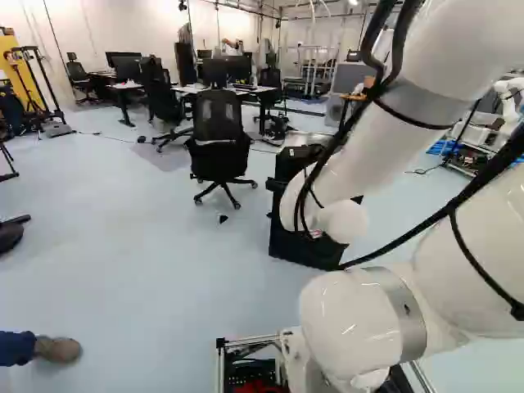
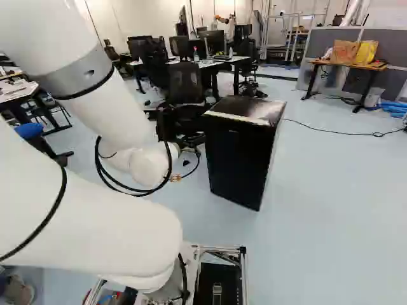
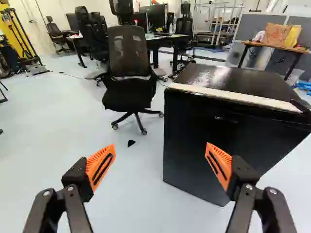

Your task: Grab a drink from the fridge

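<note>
- Gripper [image 3: 159,167] spread wide, nothing between its fingers. The orange pads [image 3: 95,162] are ribbed, slotted wedges that look rubbery, against hard black knuckles with bolt heads.
- Across the smooth, pale blue floor [image 3: 73,121], I judge the step in hand to be lining up on the fridge before opening it. One finger shows over bare floor, the other in front of the fridge, so I'd shift toward the fridge's side and square up before closing in.
- Ahead sits the fridge [image 2: 238,152], a squat black box whose door looks shut to me. No drink shows in any view; I take it to be inside.
- Its top [image 3: 233,80] is dark and glossy, with a pale strip [image 3: 233,97] along the front edge. A slim dark piece [image 3: 301,107] juts out by one end of that strip; I can't tell whether it's a handle. I'd settle that first, then come in slowly, since a blunt push could skid the box or scuff the pads.
- Behind stands an office chair [image 3: 129,51], mesh-backed on a star base with castors. I'd keep the arm wide of it.
- Farthest, a wood-topped table [image 2: 331,63] holds a creased brown bag [image 2: 343,51] and a yellow bag [image 2: 366,52].
</note>
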Controlling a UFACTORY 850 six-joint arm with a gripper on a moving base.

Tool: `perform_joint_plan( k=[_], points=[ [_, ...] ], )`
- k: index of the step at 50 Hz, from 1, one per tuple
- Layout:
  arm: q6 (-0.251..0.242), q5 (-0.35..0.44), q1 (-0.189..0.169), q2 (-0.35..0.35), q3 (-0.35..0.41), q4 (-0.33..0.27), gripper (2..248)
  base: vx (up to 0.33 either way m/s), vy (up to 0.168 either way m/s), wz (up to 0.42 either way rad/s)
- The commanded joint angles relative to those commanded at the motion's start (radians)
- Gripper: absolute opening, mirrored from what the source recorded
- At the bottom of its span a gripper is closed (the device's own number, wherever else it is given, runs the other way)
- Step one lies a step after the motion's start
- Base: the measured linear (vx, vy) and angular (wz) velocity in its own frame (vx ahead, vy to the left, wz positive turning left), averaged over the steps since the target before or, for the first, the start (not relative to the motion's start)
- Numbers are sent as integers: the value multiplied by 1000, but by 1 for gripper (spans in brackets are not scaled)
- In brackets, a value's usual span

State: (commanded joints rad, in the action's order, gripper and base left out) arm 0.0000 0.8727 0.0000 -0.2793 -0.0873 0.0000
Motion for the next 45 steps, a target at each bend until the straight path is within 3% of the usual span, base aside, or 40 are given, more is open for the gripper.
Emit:
perform_joint_plan(
  k=[45],
  points=[
    [0,0,0,0,0,0,247,1,7,25]
  ],
)
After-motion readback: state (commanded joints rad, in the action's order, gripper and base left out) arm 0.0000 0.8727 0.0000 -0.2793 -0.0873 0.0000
